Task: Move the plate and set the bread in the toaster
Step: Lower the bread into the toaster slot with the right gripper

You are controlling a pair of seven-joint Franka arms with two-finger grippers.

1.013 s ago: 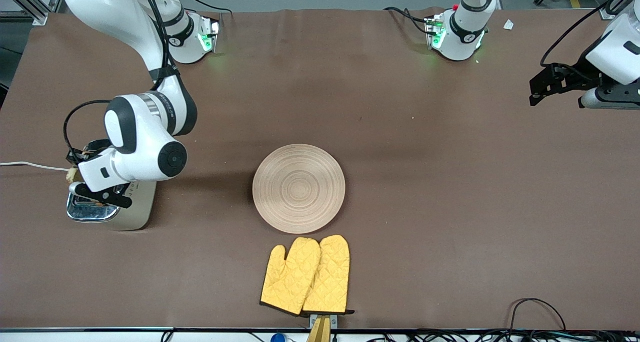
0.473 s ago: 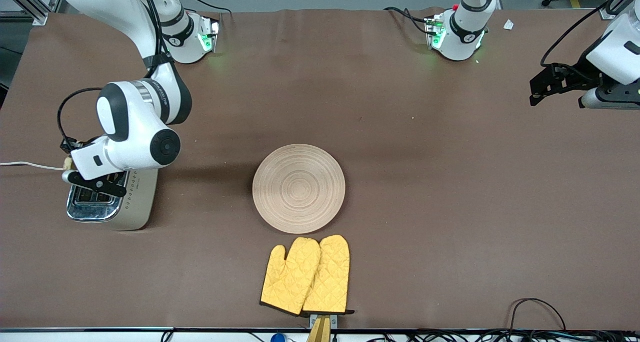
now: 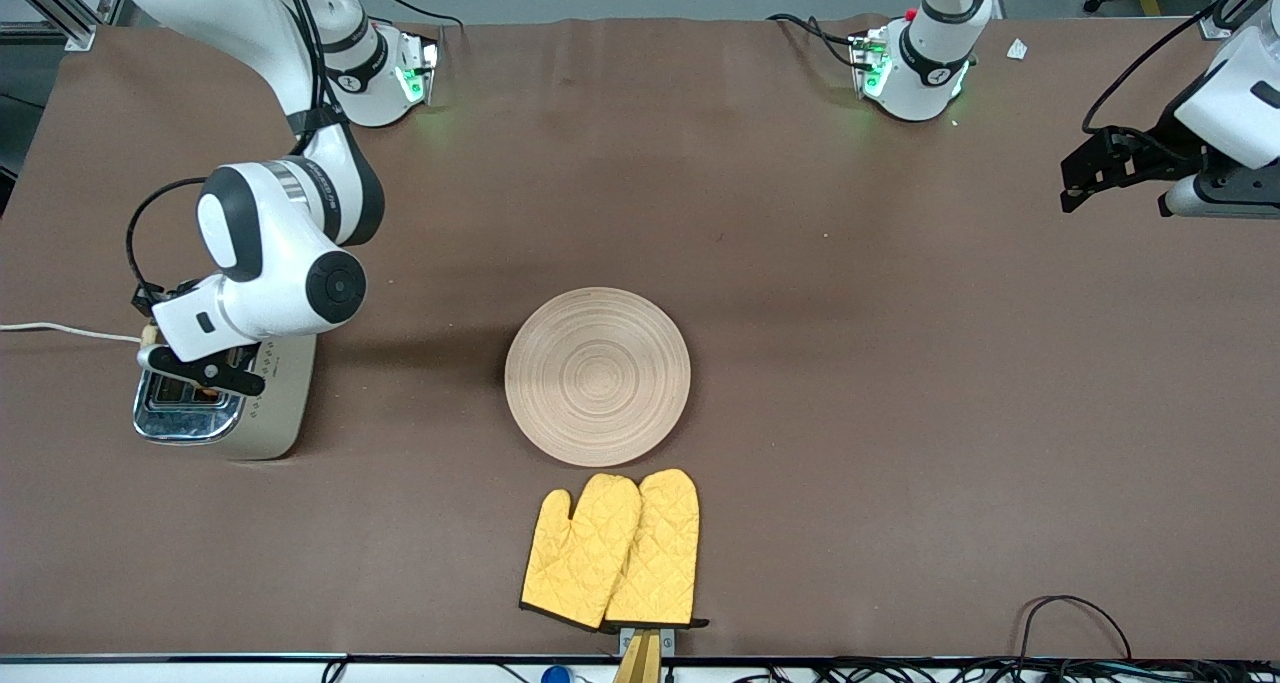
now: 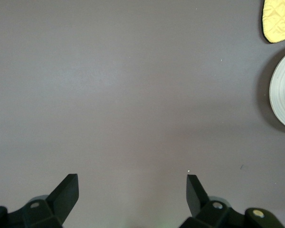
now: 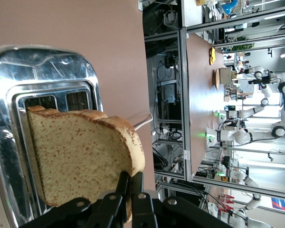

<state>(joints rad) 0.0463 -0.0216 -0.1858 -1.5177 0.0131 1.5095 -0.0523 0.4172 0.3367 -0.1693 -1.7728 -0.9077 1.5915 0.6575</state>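
Two grippers are working apart: the right gripper [image 5: 128, 187], pinching the bread [image 5: 80, 156] by its edge, is hanging over the toaster [image 3: 225, 403], while the left gripper [image 4: 132, 190] is waiting, fingers spread and empty. The plate [image 3: 597, 375] is sitting mid-table near yellow mitts [image 3: 612, 550].

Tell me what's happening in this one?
The right arm's tool is shut on the bread, holding the slice with its lower edge in a slot of the toaster at the right arm's end of the table. The left arm waits, its tool open over bare table. The plate sits empty mid-table, with yellow oven mitts nearer the front camera.
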